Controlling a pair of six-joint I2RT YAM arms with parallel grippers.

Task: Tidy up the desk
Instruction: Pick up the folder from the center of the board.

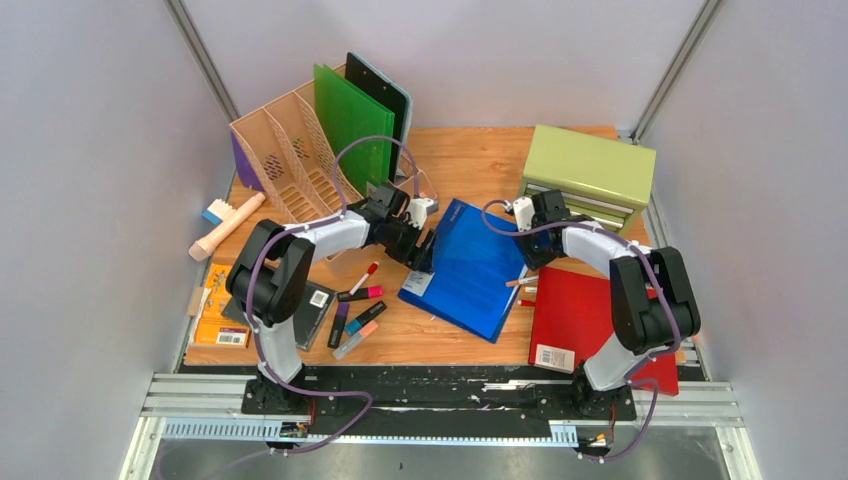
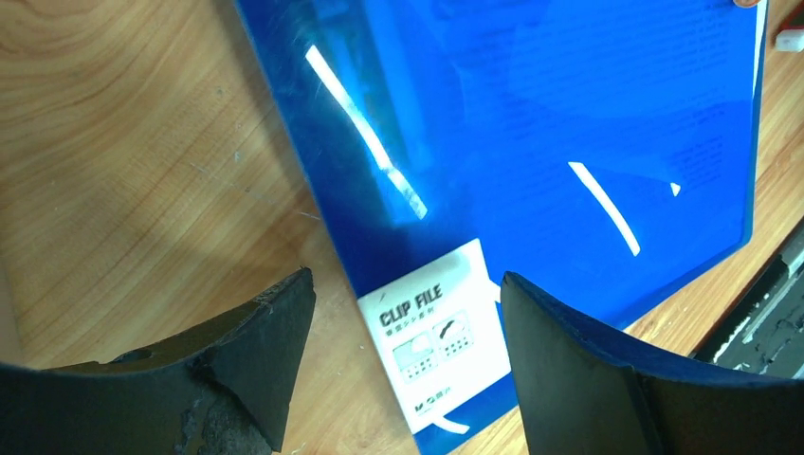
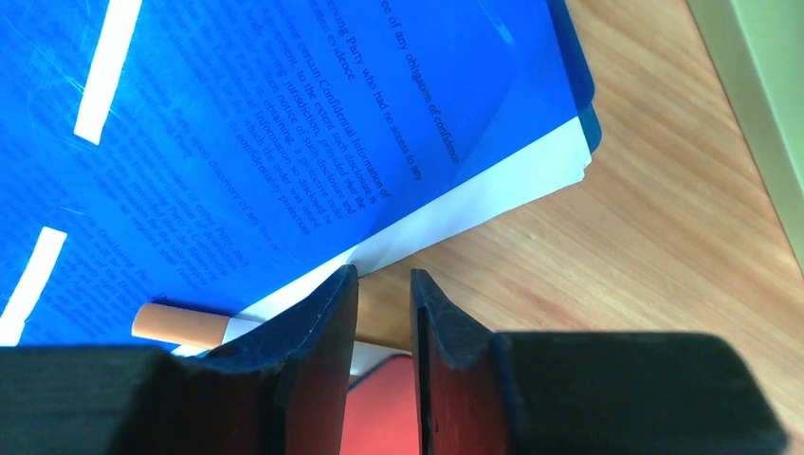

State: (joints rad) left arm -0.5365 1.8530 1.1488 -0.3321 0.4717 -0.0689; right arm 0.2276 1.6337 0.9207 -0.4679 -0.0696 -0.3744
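The desk [image 1: 480, 160] is light wood. A blue clip file [image 1: 470, 265] lies slanted at its middle, printed paper showing through its cover [image 3: 237, 123]. My left gripper [image 1: 424, 258] hovers open over the file's left edge, and the white "CLIP FILE" label [image 2: 431, 341] shows between its wide-apart fingers [image 2: 406, 280]. My right gripper [image 1: 527, 260] is at the file's right edge, its fingers [image 3: 384, 275] a narrow gap apart with nothing seen between them. An orange pen [image 3: 180, 325] lies under them, partly hidden.
A red folder [image 1: 585, 310] lies at the front right and a green drawer cabinet [image 1: 590, 170] stands behind it. A pink plastic file rack [image 1: 285, 150] holds a green folder [image 1: 350, 120] at the back left. Several markers [image 1: 355, 310] and an orange box [image 1: 220, 315] lie front left.
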